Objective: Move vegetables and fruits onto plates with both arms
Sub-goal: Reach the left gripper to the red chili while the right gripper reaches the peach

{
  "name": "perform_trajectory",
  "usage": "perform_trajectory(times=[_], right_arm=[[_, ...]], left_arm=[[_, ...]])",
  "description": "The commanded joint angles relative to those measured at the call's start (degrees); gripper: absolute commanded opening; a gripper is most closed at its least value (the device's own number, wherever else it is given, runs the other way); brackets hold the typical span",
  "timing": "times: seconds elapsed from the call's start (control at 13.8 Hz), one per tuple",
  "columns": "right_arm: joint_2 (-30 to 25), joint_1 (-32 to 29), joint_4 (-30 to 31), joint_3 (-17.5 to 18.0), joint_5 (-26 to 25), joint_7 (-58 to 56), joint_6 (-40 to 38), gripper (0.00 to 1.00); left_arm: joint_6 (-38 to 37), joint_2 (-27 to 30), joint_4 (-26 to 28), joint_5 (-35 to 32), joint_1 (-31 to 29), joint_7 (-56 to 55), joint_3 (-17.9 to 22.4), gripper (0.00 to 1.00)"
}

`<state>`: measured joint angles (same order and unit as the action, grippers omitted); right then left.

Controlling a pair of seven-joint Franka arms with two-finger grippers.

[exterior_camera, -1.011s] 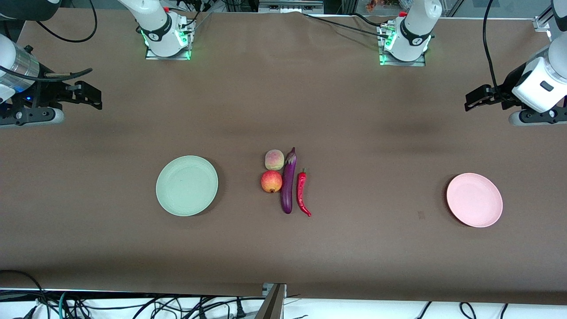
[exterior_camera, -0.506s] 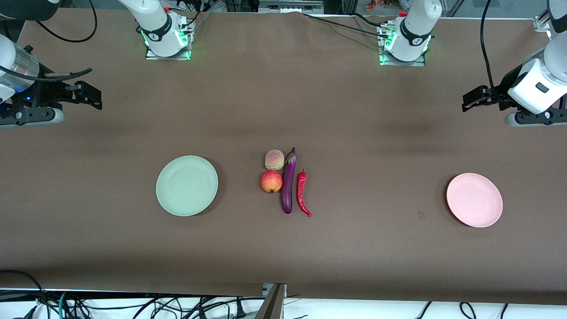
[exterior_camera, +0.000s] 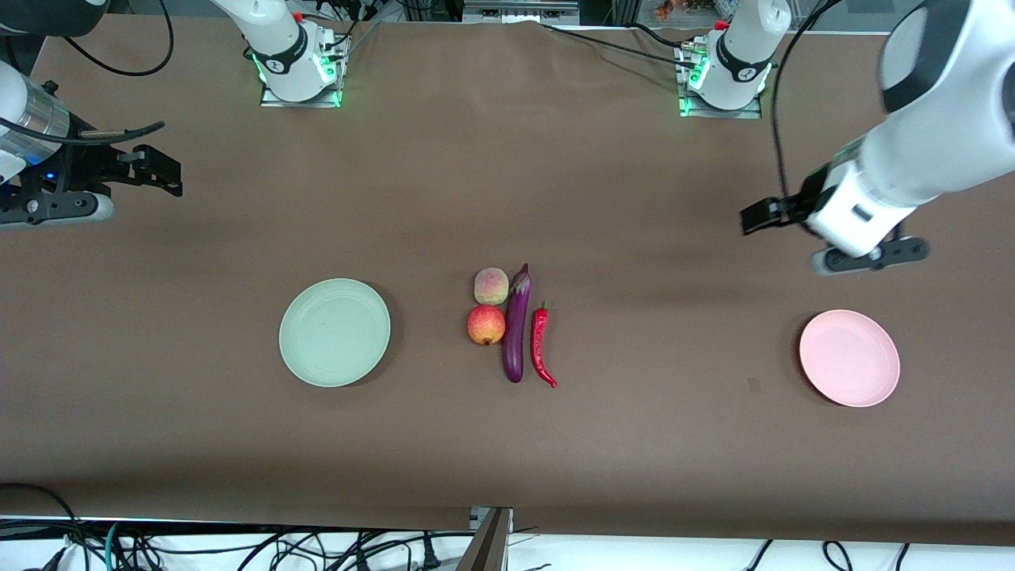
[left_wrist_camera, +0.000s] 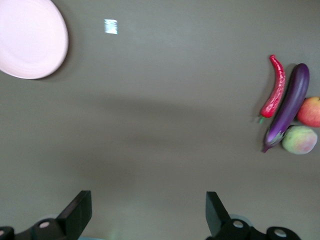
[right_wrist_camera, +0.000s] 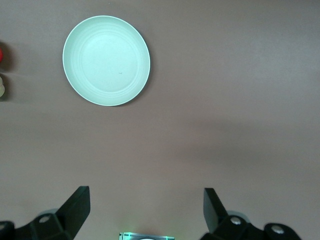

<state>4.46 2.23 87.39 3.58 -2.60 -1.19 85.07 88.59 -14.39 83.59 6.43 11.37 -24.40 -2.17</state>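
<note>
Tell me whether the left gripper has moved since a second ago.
Yes. The left gripper has swung inward from the table's edge, toward the eggplant at the centre, now up over bare table above the pink plate.

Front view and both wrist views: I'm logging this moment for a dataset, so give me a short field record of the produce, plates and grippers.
produce cluster: peach, red-orange fruit, eggplant, chili pepper, grouped mid-table between the plates
peach: farther from the front camera than the red-orange fruit
green plate: empty, toward the right arm's end
pink plate: empty, toward the left arm's end
left gripper: open, empty, over bare table between pink plate and produce
right gripper: open, empty, arm waiting at its end of the table
</note>
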Motion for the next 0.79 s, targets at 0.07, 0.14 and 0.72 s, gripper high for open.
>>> perform_trajectory(times=[0.07, 0.14, 0.72], right_arm=[[1.6, -0.74, -1.17, 0.9, -0.48, -0.57, -0.08, 1.0], [1.69, -0.74, -1.17, 0.9, -0.31, -0.39, 0.61, 1.0], [7.84, 0.05, -0.82, 1.25, -0.22, -1.09, 3.17, 1.0]], left_arm=[[1.75, -13.54, -12.38, 0.96, 5.06, -8.81, 0.42, 1.0], [3.68, -15.39, -12.66, 1.83, 6.11, -10.48, 0.42, 1.0], [29.43, -33.41, -12.75, 5.61, 15.78, -34.38, 0.59, 1.0]])
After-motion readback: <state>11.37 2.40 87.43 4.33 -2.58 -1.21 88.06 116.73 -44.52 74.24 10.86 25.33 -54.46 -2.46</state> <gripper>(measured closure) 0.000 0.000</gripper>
